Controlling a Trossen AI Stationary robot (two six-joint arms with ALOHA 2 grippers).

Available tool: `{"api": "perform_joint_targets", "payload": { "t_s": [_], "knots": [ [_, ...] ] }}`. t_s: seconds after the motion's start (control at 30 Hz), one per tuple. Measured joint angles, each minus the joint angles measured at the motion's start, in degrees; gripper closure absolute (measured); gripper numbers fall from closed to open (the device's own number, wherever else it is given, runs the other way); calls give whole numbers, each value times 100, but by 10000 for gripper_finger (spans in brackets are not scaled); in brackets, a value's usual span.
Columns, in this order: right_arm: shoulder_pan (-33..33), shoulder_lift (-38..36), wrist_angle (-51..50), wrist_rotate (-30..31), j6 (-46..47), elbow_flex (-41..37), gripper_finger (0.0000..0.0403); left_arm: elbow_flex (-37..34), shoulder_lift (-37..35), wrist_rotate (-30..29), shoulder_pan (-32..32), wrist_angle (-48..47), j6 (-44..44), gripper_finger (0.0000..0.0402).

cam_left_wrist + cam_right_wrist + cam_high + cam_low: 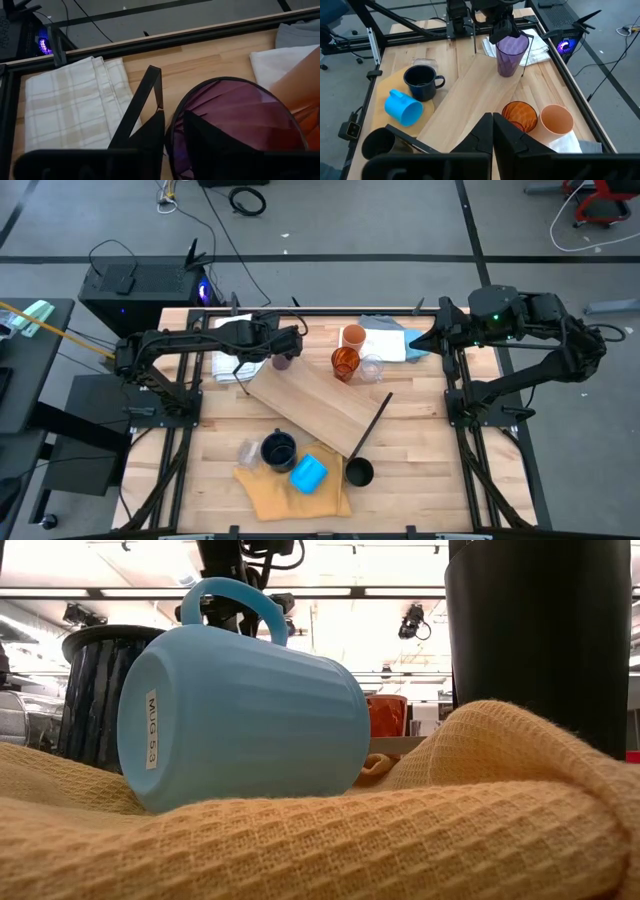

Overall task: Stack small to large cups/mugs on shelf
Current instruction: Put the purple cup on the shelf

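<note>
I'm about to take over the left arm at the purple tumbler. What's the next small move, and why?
Probably open the left gripper fully and lift straight up. The purple tumbler stands upright on the shelf at its end, with one finger inside its rim, so pulling sideways could tip it. The right gripper waits shut near the amber ribbed cup.

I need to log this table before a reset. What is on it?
Shelf: 1, light wood, slantwise mid-table.
Tumbler: 1, purple, at the shelf's far-left end.
Amber cup: 1, amber, by the shelf's far edge.
Orange cup: 1, light orange, behind the amber cup.
Glasses: 2, clear, one beside the amber cup, one beside the navy mug.
Navy mug: 1, navy, upright on the yellow cloth.
Blue mug: 1, bright blue, on its side on the yellow cloth.
Black cup: 1, black, near edge.
Yellow cloth: 1, yellow, near edge.
Checked cloth: 1, white, far left.
White cloth: 1, white, far right.
Left gripper: at the tumbler's rim.
Right gripper: shut, far right.
</note>
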Motion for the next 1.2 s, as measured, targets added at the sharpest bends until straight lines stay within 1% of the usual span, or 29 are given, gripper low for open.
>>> {"api": "perform_joint_targets", "payload": {
  "t_s": [0.5,0.97,1.2],
  "knots": [
    [0,1,0,0,42,0,392,0,0,6,0,93,1,245],
    [0,1,0,-2,40,0,392,0,0,96,0,117,14,200],
    [0,0,0,-2,42,0,392,0,0,96,0,117,62,155]
  ]
}}
